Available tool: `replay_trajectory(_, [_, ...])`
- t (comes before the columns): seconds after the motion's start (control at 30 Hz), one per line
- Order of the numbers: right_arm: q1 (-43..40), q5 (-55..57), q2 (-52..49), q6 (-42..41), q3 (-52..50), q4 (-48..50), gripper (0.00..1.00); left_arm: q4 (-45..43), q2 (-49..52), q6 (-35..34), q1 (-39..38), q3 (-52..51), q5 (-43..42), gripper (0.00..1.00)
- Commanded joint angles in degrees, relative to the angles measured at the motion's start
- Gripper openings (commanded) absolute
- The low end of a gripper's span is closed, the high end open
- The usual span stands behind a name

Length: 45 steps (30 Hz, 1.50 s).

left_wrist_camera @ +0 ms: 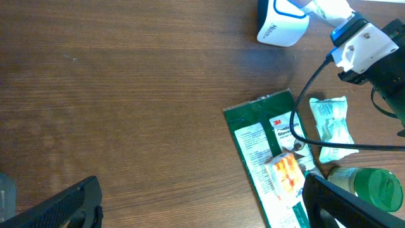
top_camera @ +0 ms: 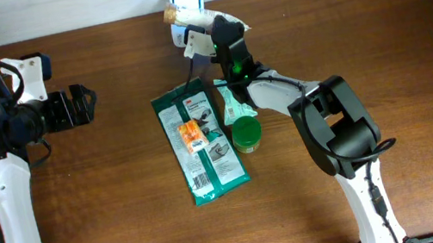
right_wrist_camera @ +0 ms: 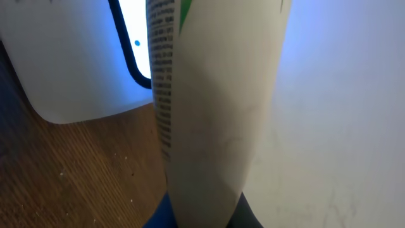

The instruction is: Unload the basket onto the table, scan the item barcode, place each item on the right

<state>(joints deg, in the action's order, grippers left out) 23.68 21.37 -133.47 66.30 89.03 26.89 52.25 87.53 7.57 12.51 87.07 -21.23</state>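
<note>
Held item: a white tube (right_wrist_camera: 215,114), smooth and rounded, fills the right wrist view; a strip of fine print runs down its left edge, too blurred to read.
Where it is: at the far middle of the table (top_camera: 108,208), just beside the scanner (top_camera: 185,4), with the printed edge toward the lit window.
Right gripper (top_camera: 195,39): closed tight on the tube; its fingers are almost wholly hidden behind the tube, with only a dark sliver showing at the bottom of the wrist view.
Scanner: white plastic, with rounded corners and a dark-rimmed, glowing window; it is cut off in the close view.
Left gripper (left_wrist_camera: 202,190): spread wide with nothing in it, out at the left and well apart from everything else; only the black finger ends show.
Green packet (top_camera: 215,170): flat, glossy and rectangular, lying in the middle of the table with an orange piece (top_camera: 192,134) on its face.
Jar (top_camera: 245,132): round, with a green lid; it touches the packet's right edge.
Pouch (top_camera: 228,100): small and crinkly, white and green, just beyond the jar.
Cable (left_wrist_camera: 354,148): thin and black, looping over the packet and pouch.
</note>
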Motion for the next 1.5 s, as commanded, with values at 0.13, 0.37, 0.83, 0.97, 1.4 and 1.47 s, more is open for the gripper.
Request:
replay_trajectory(0.13, [0.0,1.3,11.3,-15.5,1.3,-2.9,0.04,-0.1,-0.9,0.9,0.0,0.4,-0.9,0.99])
replay_trajectory(0.37, [-0.1,-21.3,38.4,-65.8,1.3,-49.1,0.04,-0.1,-0.9,0.9,0.0,0.4,-0.9,0.99])
replay_trajectory(0.83, [-28.9,-24.9,49.3,-77.8,-25.7,-79.1,0.04,-0.1,-0.9,0.9,0.0,0.4,-0.9,0.99])
replay_trajectory(0.97, [-42.7,-33.9,42.0,-77.8,-30.1,-66.1,0.04,-0.1,-0.9,0.9,0.0,0.4,-0.9,0.99])
replay_trajectory(1.4, [-39.9,-30.4,33.7,-68.1,-6.9,-91.8,0.99,-0.1,-0.9,0.9,0.0,0.4,-0.9,0.99])
replay_trajectory(1.47, [-30.2,-30.4,33.7,-66.0,-0.3,-94.2,0.98,-0.1,-0.9,0.9,0.0,0.4,-0.8,0.99])
